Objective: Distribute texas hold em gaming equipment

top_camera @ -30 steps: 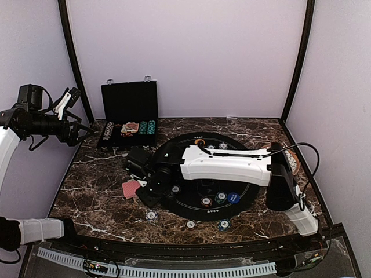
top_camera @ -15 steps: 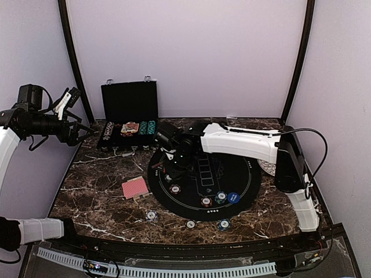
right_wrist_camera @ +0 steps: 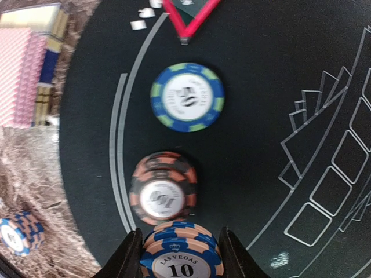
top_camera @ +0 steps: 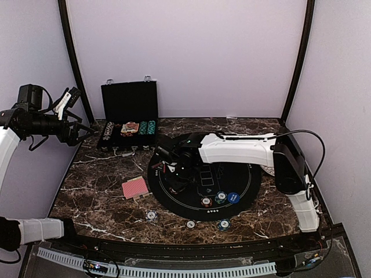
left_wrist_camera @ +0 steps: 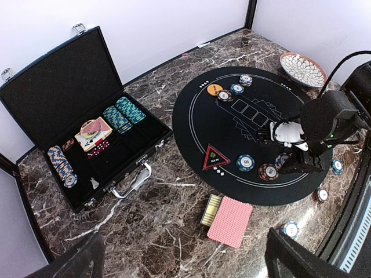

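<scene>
Blue-and-orange chip (right_wrist_camera: 181, 260) marked 10 is clamped in right gripper (right_wrist_camera: 179, 234), at the left edge of the black mat (right_wrist_camera: 261, 116). Its lower half is cut off. Only the wrist view shows it; overhead, the arm hides it. An orange-black stack (right_wrist_camera: 164, 188) sits just beyond it on the mat. Left gripper (top_camera: 66, 101) is spread wide, raised well left of the mat.

Left arm up high at the upper left, its hand (top_camera: 68, 99) spread wide. Right arm reaches across mid-frame, hand (top_camera: 170, 169) down low, fingers (right_wrist_camera: 131, 256) pinching a chip stack (right_wrist_camera: 181, 249).
</scene>
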You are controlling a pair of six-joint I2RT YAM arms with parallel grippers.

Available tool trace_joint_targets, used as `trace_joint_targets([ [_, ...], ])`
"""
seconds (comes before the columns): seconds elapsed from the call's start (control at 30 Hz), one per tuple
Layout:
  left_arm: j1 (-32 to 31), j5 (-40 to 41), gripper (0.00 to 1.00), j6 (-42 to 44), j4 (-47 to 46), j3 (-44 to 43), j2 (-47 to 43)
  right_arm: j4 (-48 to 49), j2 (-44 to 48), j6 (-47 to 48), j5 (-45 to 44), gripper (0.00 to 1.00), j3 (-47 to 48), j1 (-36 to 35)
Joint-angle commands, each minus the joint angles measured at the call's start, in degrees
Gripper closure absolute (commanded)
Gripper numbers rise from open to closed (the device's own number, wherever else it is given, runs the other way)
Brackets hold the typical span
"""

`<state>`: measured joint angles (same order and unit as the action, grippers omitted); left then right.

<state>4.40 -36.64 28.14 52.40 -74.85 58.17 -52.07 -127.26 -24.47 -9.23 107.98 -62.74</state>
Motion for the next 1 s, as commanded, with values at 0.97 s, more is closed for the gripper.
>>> trace_joint_targets([
  [0.97,0.29,-1.46,0.01,1.12,0.46,-0.34,-0.37,1.27,-4.5,-0.89,2.66,0.81,11.35,1.29],
])
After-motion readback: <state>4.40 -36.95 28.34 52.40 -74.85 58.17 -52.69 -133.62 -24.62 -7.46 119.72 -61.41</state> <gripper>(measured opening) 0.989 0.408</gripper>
